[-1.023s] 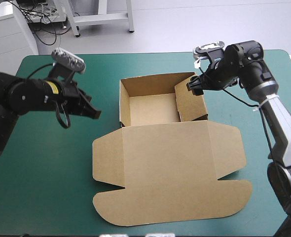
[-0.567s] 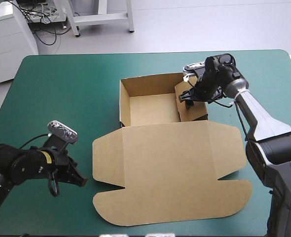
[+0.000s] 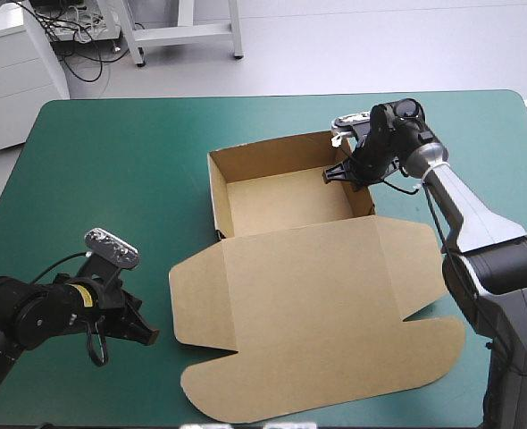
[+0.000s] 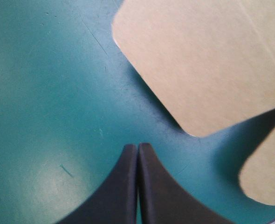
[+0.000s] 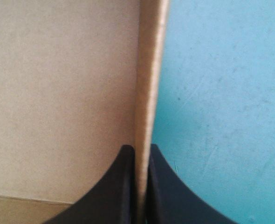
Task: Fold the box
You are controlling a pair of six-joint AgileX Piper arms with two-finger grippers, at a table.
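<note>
The brown box (image 3: 290, 201) stands as an open tray mid-table, its lid (image 3: 317, 313) lying flat toward the near edge. My right gripper (image 3: 342, 172) is at the top of the tray's right wall, shut on the box. In the right wrist view the wall's edge (image 5: 149, 79) runs straight out from between the fingers (image 5: 123, 186). My left gripper (image 3: 147, 332) rests low over the teal-green cover near the lid's left flap (image 3: 196, 299), shut on nothing. In the left wrist view the flap's rounded corner (image 4: 198, 70) lies just ahead of the shut gripper (image 4: 137, 151).
The teal-green table (image 3: 112, 179) shows bare cover left of the box and along its far side. The lid's front flap (image 3: 335, 384) reaches close to the near edge.
The right gripper has closed on the tray's right wall, which earlier leaned inward and now stands upright. The whole box has shifted slightly. The left arm dropped from beside the tray to the near left.
</note>
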